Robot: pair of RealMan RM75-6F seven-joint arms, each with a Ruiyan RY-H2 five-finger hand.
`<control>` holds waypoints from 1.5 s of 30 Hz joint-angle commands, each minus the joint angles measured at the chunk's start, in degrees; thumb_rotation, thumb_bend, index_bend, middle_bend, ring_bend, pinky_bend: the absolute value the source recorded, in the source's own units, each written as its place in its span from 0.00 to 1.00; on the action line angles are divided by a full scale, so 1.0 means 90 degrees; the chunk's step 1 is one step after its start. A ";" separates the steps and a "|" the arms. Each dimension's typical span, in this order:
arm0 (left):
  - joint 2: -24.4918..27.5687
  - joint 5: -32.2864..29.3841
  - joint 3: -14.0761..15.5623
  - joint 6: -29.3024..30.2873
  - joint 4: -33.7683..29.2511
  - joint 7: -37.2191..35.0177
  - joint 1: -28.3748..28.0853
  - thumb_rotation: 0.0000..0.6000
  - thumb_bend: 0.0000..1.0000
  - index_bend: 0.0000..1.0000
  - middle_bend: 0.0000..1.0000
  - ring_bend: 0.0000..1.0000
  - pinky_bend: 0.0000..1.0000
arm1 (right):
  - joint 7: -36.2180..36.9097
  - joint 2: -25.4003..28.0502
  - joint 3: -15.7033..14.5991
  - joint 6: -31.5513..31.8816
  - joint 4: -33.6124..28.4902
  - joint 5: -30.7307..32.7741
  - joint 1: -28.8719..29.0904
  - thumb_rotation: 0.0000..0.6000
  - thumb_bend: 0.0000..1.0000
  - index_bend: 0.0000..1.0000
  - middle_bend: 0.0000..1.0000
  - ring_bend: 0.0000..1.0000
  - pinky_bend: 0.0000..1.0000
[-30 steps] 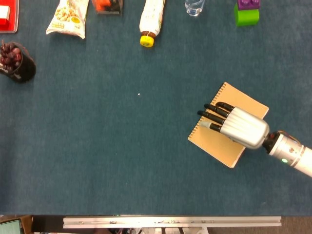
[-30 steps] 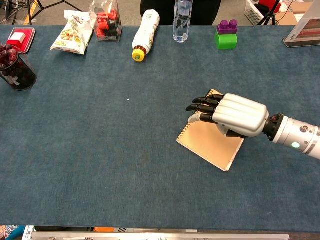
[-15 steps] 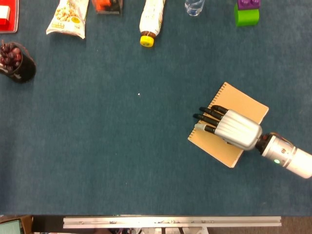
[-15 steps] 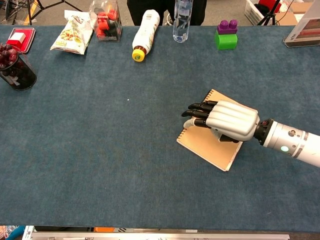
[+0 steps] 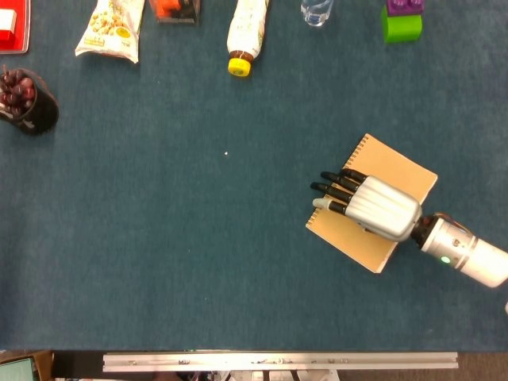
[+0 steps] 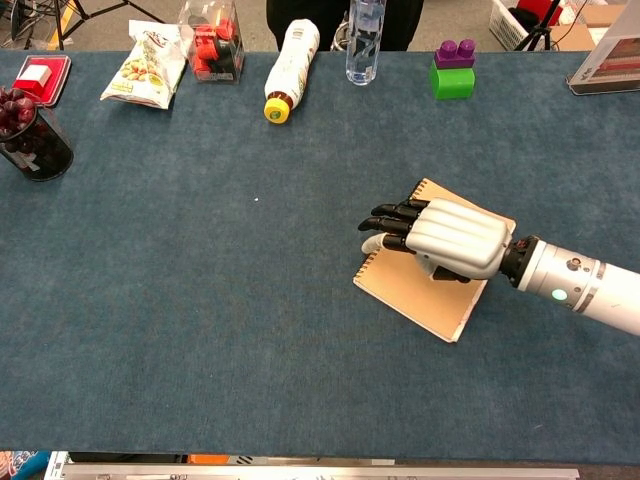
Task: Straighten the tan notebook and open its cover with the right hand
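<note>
- Right hand: silver-backed, black-fingered, lying palm down across the tan spiral-bound notebook; the fingers are stretched out side by side, close together, their tips reaching past the spiral edge; whether anything is pinched beneath the palm cannot be told
- Right forearm: a white cylinder with a small green light, entering from the right edge of both views
- Tan notebook: closed, flat on the blue felt tabletop, right of centre, lying skewed with its corners pointing diagonally; the wire binding runs along its upper-left edge
- Left hand: seen in neither view
- Far edge, right: a green building block topped by a purple one, well apart from the notebook
- Far edge, centre: a clear plastic water bottle standing upright, and beside it a white bottle with a yellow cap lying on its side, cap toward the robot
- Far edge, left: a clear box holding red items and a pale snack packet
- Left edge: a dark cup filled with dark red fruit, and a red tray with a white block in the corner
</note>
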 commanded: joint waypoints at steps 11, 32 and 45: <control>0.0014 0.0012 0.0002 -0.0001 -0.0011 -0.0022 -0.0001 1.00 0.17 0.40 0.39 0.46 0.40 | 0.0032 -0.0120 -0.0055 -0.0097 0.0088 0.0081 0.0034 1.00 1.00 0.24 0.16 0.10 0.23; 0.0014 -0.0019 0.0010 -0.0031 -0.0023 0.0032 -0.0008 1.00 0.17 0.40 0.39 0.46 0.40 | -0.0079 0.0390 -0.0327 -0.0385 -0.0596 0.0283 -0.0115 1.00 1.00 0.24 0.18 0.10 0.23; 0.0004 -0.0092 -0.0001 -0.0066 -0.0028 0.0093 -0.0020 1.00 0.17 0.40 0.39 0.46 0.40 | -0.0289 0.1028 -0.0502 -0.0580 -0.1655 0.0306 -0.0157 1.00 1.00 0.24 0.19 0.10 0.23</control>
